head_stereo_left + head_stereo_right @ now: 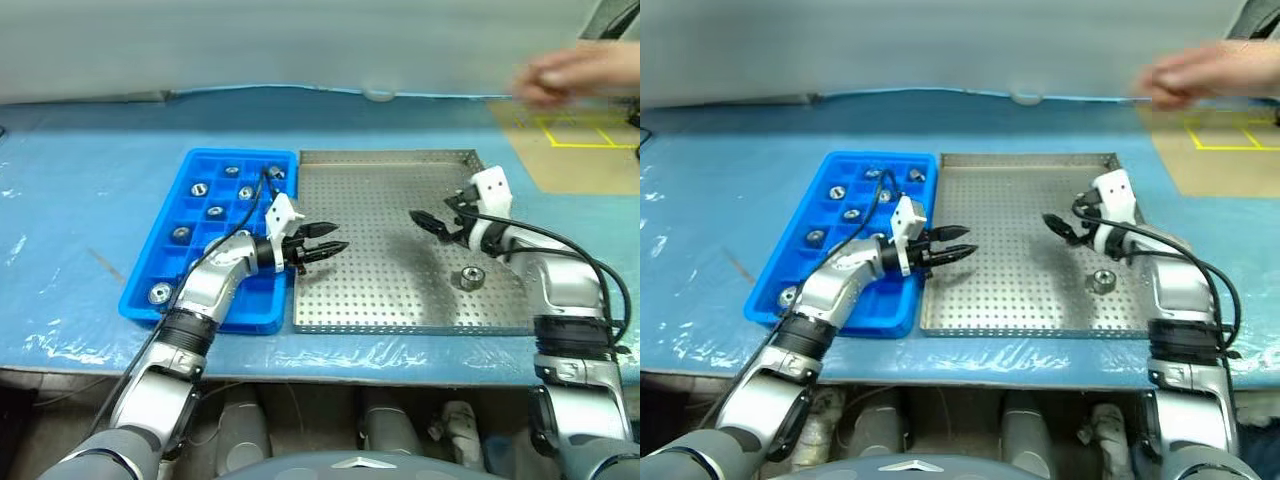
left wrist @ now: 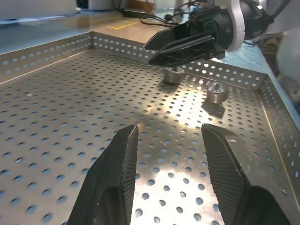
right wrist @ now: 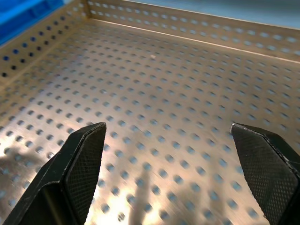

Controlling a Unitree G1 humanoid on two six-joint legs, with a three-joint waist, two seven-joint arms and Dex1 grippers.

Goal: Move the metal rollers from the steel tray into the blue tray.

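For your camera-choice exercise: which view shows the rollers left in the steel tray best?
The left wrist view: it shows two rollers close, one partly behind the right hand. Both eye views show one roller small on the steel tray. The right wrist view shows bare tray floor.

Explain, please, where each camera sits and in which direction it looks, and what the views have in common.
Left eye and right eye views: on the head, looking forward and down at the blue tray and the steel tray; both arms show.
Left wrist view: on the left wrist, looking between its own open fingers across the steel tray to two metal rollers and the right gripper.
Right wrist view: on the right wrist, looking between its wide-open fingers over bare perforated floor.
Shared: every view shows the steel tray.
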